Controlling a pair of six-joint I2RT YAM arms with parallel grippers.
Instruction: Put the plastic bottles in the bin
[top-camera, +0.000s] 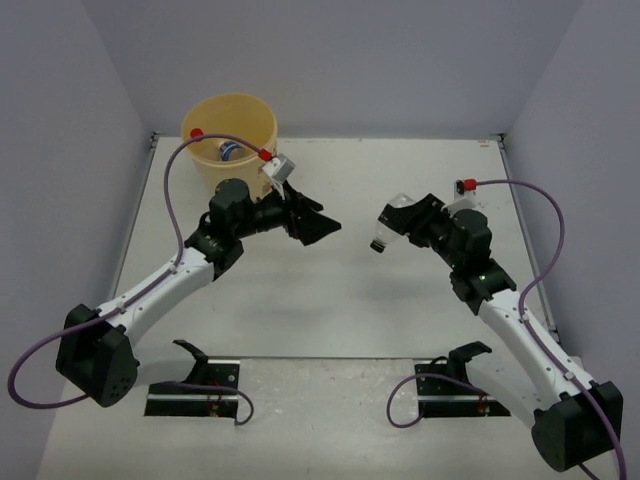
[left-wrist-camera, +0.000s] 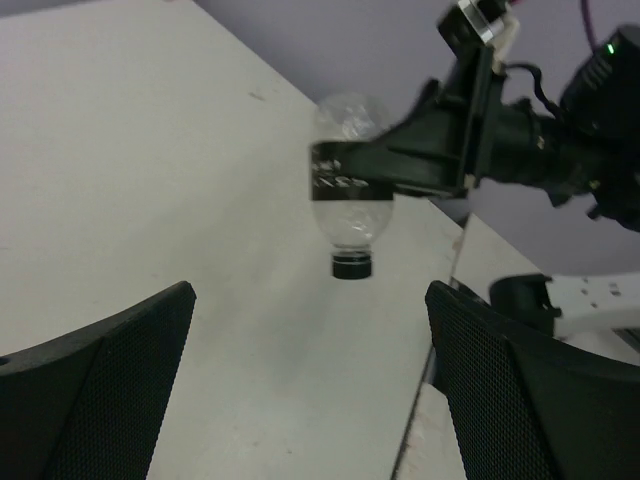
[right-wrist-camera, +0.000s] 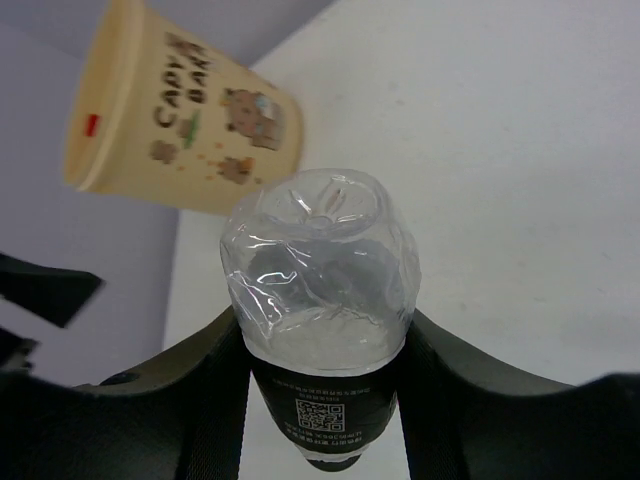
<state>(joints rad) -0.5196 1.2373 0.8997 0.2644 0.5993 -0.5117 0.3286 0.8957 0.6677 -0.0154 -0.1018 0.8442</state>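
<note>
Carrying step: the right gripper clamps a black-labelled bottle aloft, while the left gripper gapes empty opposite. Next, the bottle must be passed to the left gripper

A white table enclosed by pale lilac walls

Fixed camera looks down on the desk from behind; facing wrist cameras share one clear bottle, right's closest
</note>
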